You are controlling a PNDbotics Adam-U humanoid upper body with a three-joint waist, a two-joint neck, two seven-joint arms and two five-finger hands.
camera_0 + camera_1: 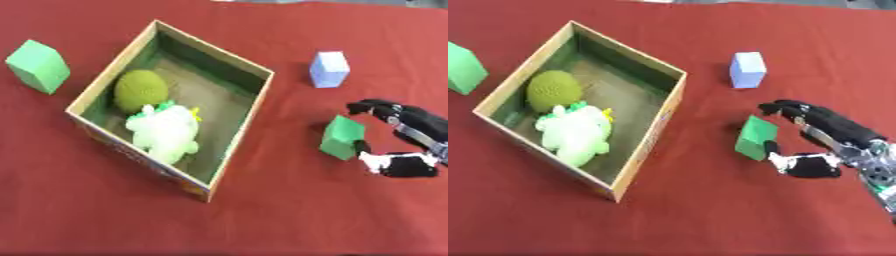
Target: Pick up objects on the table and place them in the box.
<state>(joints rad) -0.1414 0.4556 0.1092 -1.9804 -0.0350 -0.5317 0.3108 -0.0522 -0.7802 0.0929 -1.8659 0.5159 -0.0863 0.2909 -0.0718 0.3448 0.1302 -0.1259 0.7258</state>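
An open cardboard box point(252, 114) sits left of centre on the red table, holding an olive knitted ball point(140, 90) and a pale green plush toy point(166, 131). A small green block point(341, 137) lies to the right of the box. My right hand point(404, 135) comes in from the right edge and brackets this block, fingers spread above it and thumb below it, open and not closed on it. A pale blue block point(329, 69) stands further back. A larger green block point(38, 66) rests at the far left. My left hand does not show.
Red cloth point(289, 215) covers the whole table. Bare cloth stretches across the front and between the box and the right-hand blocks.
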